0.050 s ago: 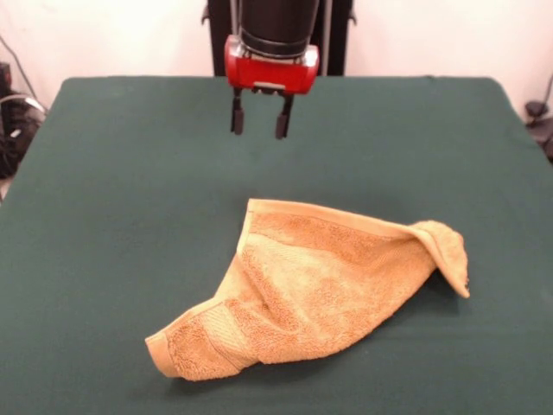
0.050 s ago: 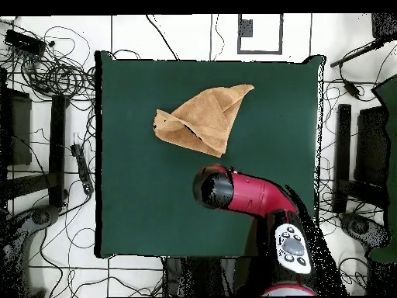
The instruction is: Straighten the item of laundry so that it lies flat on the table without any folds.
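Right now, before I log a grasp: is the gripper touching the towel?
Apart. The front view shows the gripper open and hanging over bare table, with green cloth showing between its tips and the towel.

This is a robotics lab. 1 red and black arm (image 2: 246, 192) hangs over a table (image 2: 139, 202) draped in dark green cloth, standing on a pale tiled floor (image 2: 186, 35). Tangles of black cables (image 2: 58, 70) sprawl around both sides, beside dark stands (image 2: 56, 147) and other equipment. Plain white wall (image 1: 121, 39) behind.
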